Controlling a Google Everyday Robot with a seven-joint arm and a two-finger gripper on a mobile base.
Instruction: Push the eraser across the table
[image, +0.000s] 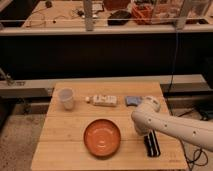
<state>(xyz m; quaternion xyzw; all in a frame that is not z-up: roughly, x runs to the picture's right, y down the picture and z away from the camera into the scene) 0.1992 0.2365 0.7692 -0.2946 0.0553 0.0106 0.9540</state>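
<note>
No text, label, brand, number or sign can be read anywhere. Faint marks are seen on the white bottle (104, 100) at the far side of the table (60, 145), but nothing can be made out. The gripper (143, 131) is held low over the table's near right part, just beside the eraser (152, 144).

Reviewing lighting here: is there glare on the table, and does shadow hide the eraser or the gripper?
Camera view: the light wooden square table is evenly lit, no glare; the round orange plate shows a faint sheen; the small black striped eraser stands out against the wood; the gripper, under the white arm at the eraser's far end, sits in shadow; beyond the table the background is dim.
</note>
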